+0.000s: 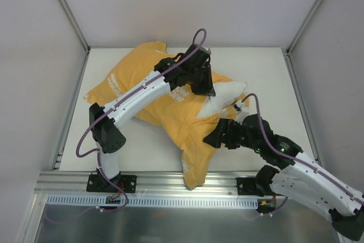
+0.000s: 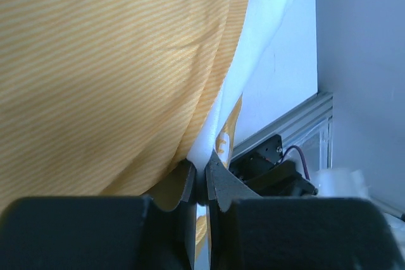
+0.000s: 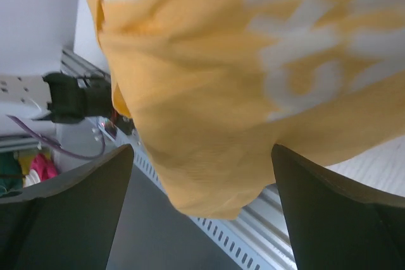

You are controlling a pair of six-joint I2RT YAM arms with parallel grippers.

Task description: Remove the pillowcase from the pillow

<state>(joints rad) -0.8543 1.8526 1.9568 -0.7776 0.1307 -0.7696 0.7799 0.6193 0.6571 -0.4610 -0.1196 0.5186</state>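
Note:
The pillowcase [image 1: 162,109] lies orange-yellow side up across the table, with white lettering showing. One end of it hangs over the front edge. The white pillow [image 1: 228,91] sticks out of it at the right. My left gripper [image 1: 205,89] is at the line where the orange fabric meets the pillow. In the left wrist view the left gripper [image 2: 204,172] is shut on a white fold of the pillow [image 2: 272,11], beside the orange pillowcase [image 2: 107,61]. My right gripper [image 1: 214,139] is open beside the hanging end. In the right wrist view the right gripper [image 3: 202,156] has its jaws wide apart, with the pillowcase [image 3: 215,93] just ahead.
An aluminium rail [image 1: 165,183] with a slotted cable duct runs along the table's front edge, and both arm bases are bolted to it. White walls and frame posts close in the table [image 1: 261,66] on the left, back and right.

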